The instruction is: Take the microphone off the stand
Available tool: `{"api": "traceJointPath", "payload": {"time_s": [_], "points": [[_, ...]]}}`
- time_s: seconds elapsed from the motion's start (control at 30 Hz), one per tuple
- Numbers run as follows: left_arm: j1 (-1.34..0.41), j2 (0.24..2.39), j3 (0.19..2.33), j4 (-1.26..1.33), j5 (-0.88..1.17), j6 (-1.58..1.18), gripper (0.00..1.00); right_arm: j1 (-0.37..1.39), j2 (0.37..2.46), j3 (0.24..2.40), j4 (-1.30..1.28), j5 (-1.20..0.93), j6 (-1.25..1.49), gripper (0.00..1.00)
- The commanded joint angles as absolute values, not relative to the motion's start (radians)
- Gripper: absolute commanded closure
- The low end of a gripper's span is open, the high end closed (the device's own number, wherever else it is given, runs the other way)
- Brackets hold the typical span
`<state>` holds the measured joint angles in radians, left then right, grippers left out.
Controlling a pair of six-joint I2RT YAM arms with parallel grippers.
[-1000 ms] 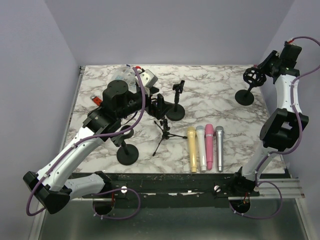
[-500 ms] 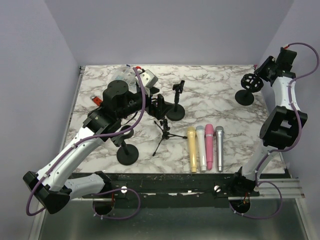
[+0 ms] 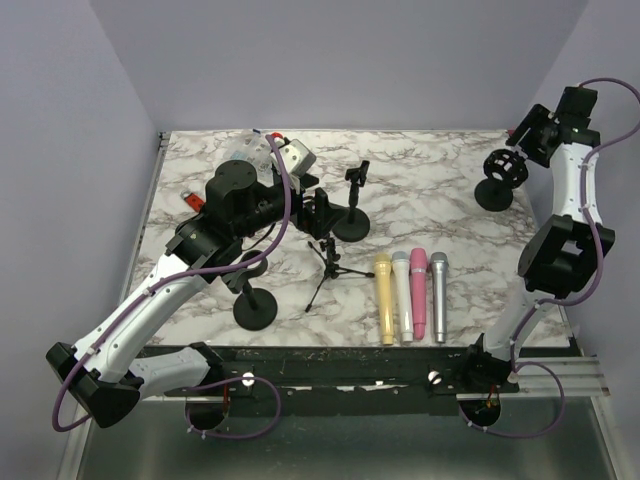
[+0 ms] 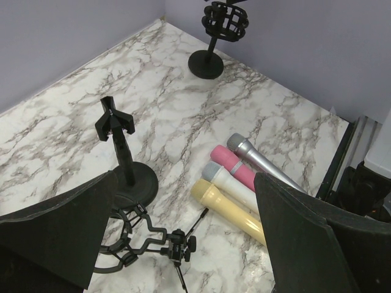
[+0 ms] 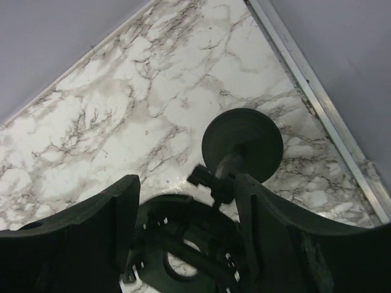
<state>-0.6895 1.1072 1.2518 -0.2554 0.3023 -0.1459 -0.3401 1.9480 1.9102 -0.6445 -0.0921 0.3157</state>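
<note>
the right gripper (image 5: 186,180) has its fingers opening around the cage (image 5: 183,210) of the stand (image 5: 242,143) at the upper right of the top view, releasing it; the cage looks empty. the left gripper (image 4: 183,177) is spread wide, empty, over a tripod (image 4: 177,253). four microphones (image 3: 410,295) lie in a row at lower centre of the table (image 3: 420,160), none in a stand. a microphone should be stiff, light, smooth, apt to roll; take it across mid-barrel. versus a second ago the cage sits lower, nearer its base
</note>
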Motion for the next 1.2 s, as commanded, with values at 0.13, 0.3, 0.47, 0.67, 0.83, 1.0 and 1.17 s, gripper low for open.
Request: {"api": "traceJointPath", "payload": {"time_s": [0.13,0.3,0.47,0.67,0.83,1.0,1.17], "points": [[-0.696,1.101,1.245,-0.242,0.309,-0.143,0.02,-0.300,1.805,1.978,-0.764,0.040,0.296,0.18],[-0.697,1.108,1.246,-0.242,0.309,-0.146,0.01,-0.251,1.758,1.963,-0.789,0.051,0.286,0.17],[-0.698,1.085,1.257,-0.252,0.298,-0.145,0.01,-0.067,1.622,1.792,-0.709,0.052,0.302,0.16],[-0.702,1.024,1.260,-0.246,0.221,-0.148,0.01,0.225,1.430,1.556,-0.576,-0.025,0.362,0.00],[-0.701,0.920,1.209,-0.221,0.170,-0.210,0.02,0.326,1.211,1.320,-0.470,-0.077,0.403,0.00],[-0.701,0.755,1.135,-0.219,0.074,-0.235,0.01,0.327,0.926,1.132,-0.408,-0.034,0.429,0.00],[-0.698,0.575,1.063,-0.220,-0.071,-0.201,0.01,0.326,0.733,1.085,-0.451,0.096,0.413,0.00]]}}
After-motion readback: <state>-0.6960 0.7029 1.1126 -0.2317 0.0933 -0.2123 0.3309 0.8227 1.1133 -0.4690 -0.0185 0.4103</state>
